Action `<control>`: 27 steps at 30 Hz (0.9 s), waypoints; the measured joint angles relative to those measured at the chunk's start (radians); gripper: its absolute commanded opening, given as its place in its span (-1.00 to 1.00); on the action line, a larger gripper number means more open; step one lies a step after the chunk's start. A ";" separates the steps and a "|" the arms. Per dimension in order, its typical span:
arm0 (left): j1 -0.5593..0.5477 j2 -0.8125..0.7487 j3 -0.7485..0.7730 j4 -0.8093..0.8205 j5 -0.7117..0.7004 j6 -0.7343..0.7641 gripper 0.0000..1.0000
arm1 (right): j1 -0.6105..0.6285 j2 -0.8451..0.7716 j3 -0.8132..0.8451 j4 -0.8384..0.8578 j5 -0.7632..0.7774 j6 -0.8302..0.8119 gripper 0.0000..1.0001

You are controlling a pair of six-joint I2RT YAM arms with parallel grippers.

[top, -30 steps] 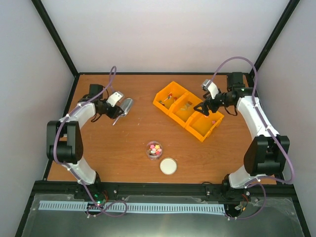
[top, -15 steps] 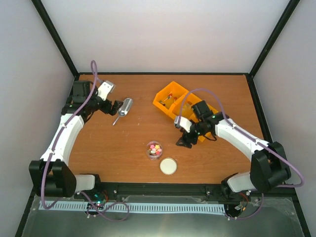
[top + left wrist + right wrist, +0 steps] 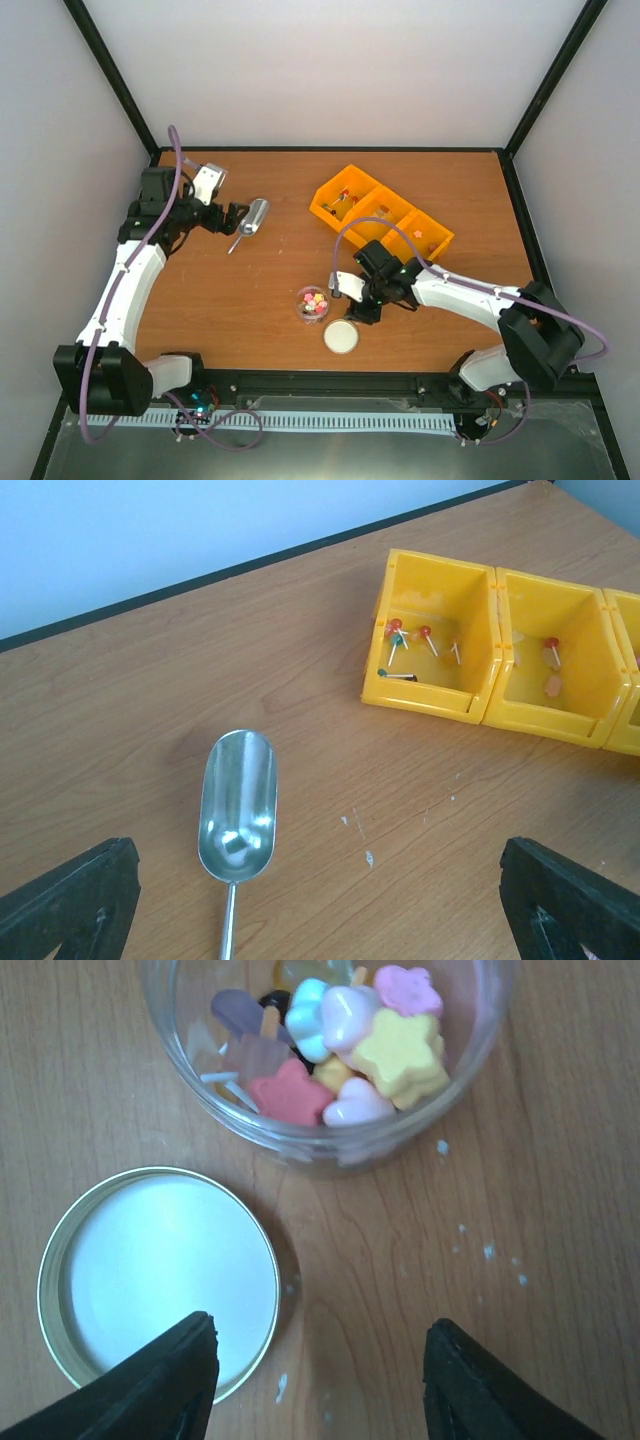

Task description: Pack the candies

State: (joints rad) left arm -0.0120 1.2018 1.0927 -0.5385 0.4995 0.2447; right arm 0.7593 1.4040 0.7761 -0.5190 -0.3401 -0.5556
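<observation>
The candies [image 3: 314,300] fill a small clear jar [image 3: 200,1100] near the table's front middle; they show as stars, hearts and flowers [image 3: 345,1045] in pink, yellow and red. The jar's round lid [image 3: 341,336] lies flat beside it [image 3: 160,1280]. My right gripper [image 3: 362,306] hovers low just right of both, open [image 3: 320,1370], its left finger over the lid's rim and nothing between the fingers. A metal scoop [image 3: 252,218] lies empty on the table [image 3: 237,805]. My left gripper [image 3: 233,217] stands wide open [image 3: 318,890] just behind the scoop's handle, holding nothing.
Three joined yellow bins [image 3: 380,222] sit at the back right of the brown table [image 3: 250,290]. The nearest two [image 3: 440,635] hold a few stick sweets. Black frame rails and white walls bound the table.
My right arm swung from the yellow bins down to the jar and lid, and its jaws narrowed. My left gripper opened wide and drew back a little from the scoop, which stayed put.
</observation>
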 measured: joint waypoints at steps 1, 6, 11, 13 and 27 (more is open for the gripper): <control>0.000 -0.005 -0.002 0.000 -0.002 -0.004 1.00 | 0.011 0.005 0.000 0.011 0.007 0.003 0.06; 0.000 -0.040 -0.008 0.000 -0.010 -0.013 0.99 | 0.083 0.056 -0.001 0.061 0.071 0.016 -0.12; 0.000 -0.068 -0.008 0.000 -0.012 -0.014 1.00 | 0.105 0.108 -0.001 0.082 0.118 0.018 -0.24; 0.000 -0.076 -0.010 0.000 -0.012 -0.013 1.00 | 0.109 0.124 -0.001 0.087 0.131 0.016 -0.28; 0.000 -0.122 -0.083 -0.047 -0.022 0.025 0.99 | 0.119 0.139 -0.025 0.093 0.166 -0.019 -0.94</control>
State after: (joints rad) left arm -0.0120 1.0801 1.0100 -0.5850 0.4774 0.2695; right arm 0.8780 1.5429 0.7513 -0.4259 -0.1741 -0.5743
